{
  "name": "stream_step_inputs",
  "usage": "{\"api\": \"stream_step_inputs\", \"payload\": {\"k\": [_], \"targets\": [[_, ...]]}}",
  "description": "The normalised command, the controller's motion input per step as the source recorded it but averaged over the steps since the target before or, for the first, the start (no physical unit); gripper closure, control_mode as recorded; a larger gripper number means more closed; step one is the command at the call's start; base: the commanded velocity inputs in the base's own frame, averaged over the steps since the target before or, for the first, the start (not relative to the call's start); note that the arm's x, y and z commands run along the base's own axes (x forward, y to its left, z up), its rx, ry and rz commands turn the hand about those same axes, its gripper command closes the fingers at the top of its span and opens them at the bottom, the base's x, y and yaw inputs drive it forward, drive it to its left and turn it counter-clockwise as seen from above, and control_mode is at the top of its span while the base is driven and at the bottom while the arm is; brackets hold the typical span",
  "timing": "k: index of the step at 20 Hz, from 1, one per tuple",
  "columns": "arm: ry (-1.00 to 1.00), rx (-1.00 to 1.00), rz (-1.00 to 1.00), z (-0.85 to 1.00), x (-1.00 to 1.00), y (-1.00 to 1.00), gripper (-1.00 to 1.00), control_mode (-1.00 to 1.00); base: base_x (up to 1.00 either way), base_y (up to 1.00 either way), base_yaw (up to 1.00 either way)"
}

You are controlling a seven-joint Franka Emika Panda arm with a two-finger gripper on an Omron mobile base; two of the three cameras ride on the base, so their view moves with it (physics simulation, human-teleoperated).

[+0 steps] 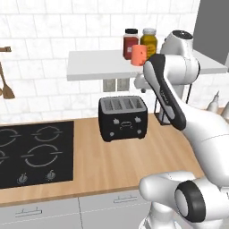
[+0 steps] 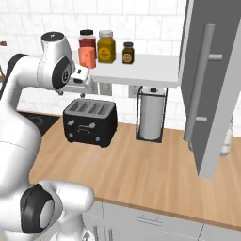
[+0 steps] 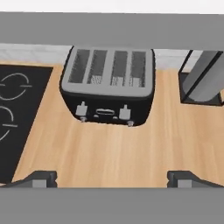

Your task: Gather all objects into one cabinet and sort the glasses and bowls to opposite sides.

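We see the gripper (image 3: 112, 178) hanging below the front edge of the white shelf (image 2: 141, 70), pointing down at the counter (image 3: 109, 148); in the hand view its two fingertips (image 3: 41, 178) stand far apart with nothing between them, so the jaws are spread and empty

Key relation: the salmon cup (image 2: 87, 57) sits on top of the shelf near its front left, up and slightly behind the hand. The gripper looks down and away from it, at the black toaster (image 3: 107, 87) directly beneath. We judge the hand has to rise above shelf level and turn toward the cup before any grasp

Left to right in the right base view: arm wrist (image 2: 77, 77) just under the shelf edge, salmon cup, red jar (image 2: 86, 38) right behind it and touching or nearly so, yellow jar (image 2: 106, 46) just beside, small dark jar (image 2: 127, 52) further right, then the open cabinet door (image 2: 212, 94) with its long bar handle (image 2: 200, 80)

The cup looks plain, upright, no handle, shorter than the jars behind, long axis vertical. The close jars behind leave little room, so a front or side approach seems safer

Paper towel holder (image 2: 151, 113) stands on the counter under the shelf, right of the toaster
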Motion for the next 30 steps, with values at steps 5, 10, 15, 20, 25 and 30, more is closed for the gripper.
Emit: {"api": "stream_step_inputs", "payload": {"k": [5, 10, 15, 20, 25, 30], "targets": [[-0.12, 0.00, 0.00, 0.58, 0.34, 0.00, -1.00, -1.00, 0.00, 0.00, 0.00], [-0.07, 0.01, 0.00, 0.67, 0.09, 0.00, -1.00, -1.00, 0.00, 0.00, 0.00], [-0.05, 0.00, 0.00, 0.58, 0.15, 0.00, -1.00, -1.00, 0.00, 0.00, 0.00], [0.00, 0.00, 0.00, 0.03, 0.04, 0.00, -1.00, -1.00, 0.00, 0.00, 0.00], [0.00, 0.01, 0.00, 0.00, 0.13, -0.17, -1.00, -1.00, 0.00, 0.00, 0.00], [0.00, 0.00, 0.00, -0.02, 0.34, -0.08, -1.00, -1.00, 0.00, 0.00, 0.00]]}}
